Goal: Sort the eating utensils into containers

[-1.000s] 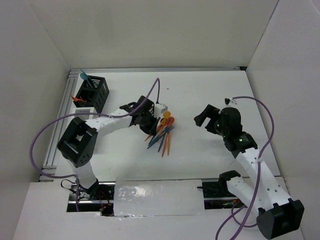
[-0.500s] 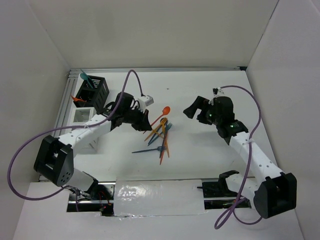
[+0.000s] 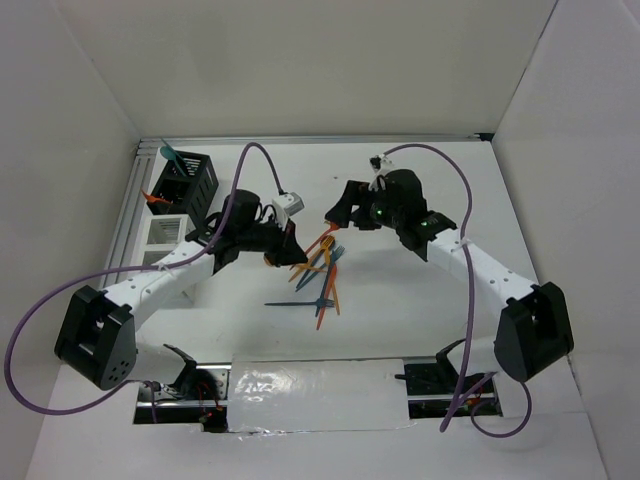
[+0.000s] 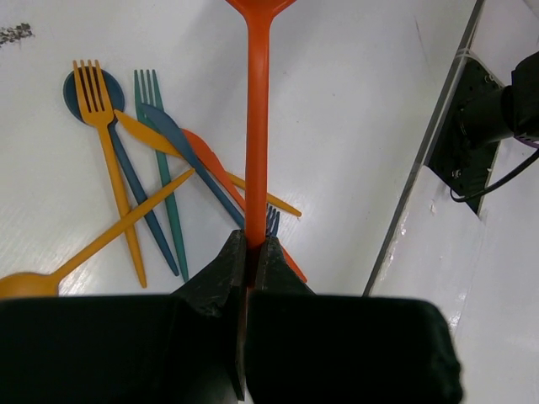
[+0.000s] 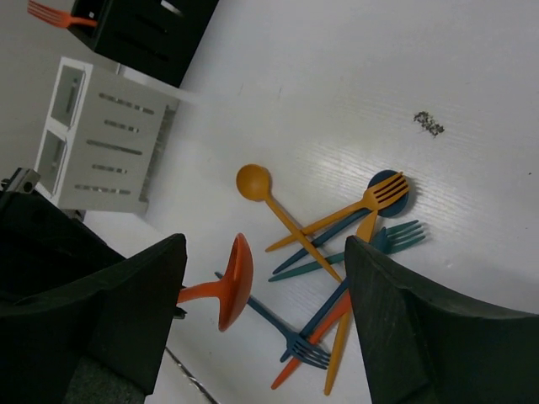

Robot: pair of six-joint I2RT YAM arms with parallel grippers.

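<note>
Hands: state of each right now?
Left hand: closed on the orange spoon.
Right hand: open, gripping nothing.

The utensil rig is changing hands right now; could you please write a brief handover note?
Left gripper shut on an orange spoon by its handle, lifted off the table.
Right gripper open, empty, above the loose pile mid-table.
Black caddy holds a teal utensil and an orange fork; white caddy beside it shows nothing inside.
Left: place the spoon, then sort the pile's yellow, teal, blue and orange pieces.
</note>
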